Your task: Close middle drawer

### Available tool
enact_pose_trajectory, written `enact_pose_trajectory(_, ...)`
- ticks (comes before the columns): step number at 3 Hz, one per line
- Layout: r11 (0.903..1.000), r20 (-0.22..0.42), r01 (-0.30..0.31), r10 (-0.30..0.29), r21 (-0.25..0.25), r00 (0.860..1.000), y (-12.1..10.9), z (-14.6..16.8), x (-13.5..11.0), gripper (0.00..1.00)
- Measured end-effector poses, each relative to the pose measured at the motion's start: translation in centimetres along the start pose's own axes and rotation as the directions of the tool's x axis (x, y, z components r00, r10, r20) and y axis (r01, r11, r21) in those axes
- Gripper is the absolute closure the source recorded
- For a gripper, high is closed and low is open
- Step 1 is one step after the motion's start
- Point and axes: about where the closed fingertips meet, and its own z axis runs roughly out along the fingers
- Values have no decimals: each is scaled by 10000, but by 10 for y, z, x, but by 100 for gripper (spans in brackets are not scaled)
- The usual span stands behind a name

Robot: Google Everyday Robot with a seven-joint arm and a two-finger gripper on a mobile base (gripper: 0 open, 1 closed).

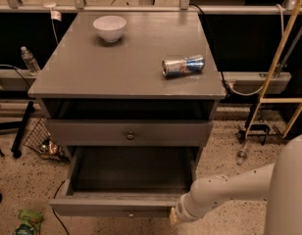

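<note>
The middle drawer point(116, 204) is pulled far out at the bottom of the grey cabinet. Its inside is dark, and its flat front has a tiny pale knob point(130, 214). My gripper point(173, 218) is at the end of the white arm point(224, 187), low in the view. It sits right by the right end of the drawer's front. Only a tan tip shows past the white wrist.
Above the open drawer is a shut grey front with a dark round knob point(130, 136), and over that an open slot. A white bowl point(110, 27) and a crushed can point(183, 66) lie on the cabinet top point(92, 72). A yellow ladder point(283, 62) stands at right. A wire basket point(43, 143) and a green packet point(28, 223) are on the floor at left.
</note>
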Motion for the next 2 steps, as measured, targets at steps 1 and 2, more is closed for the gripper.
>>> enact_pose_trajectory(1,9998,522,55,-44,-212,9986,0,0,-17,99)
enact_pose_trajectory(2,9989,1014,184,-140,-424,9947,1,-4,-32,100)
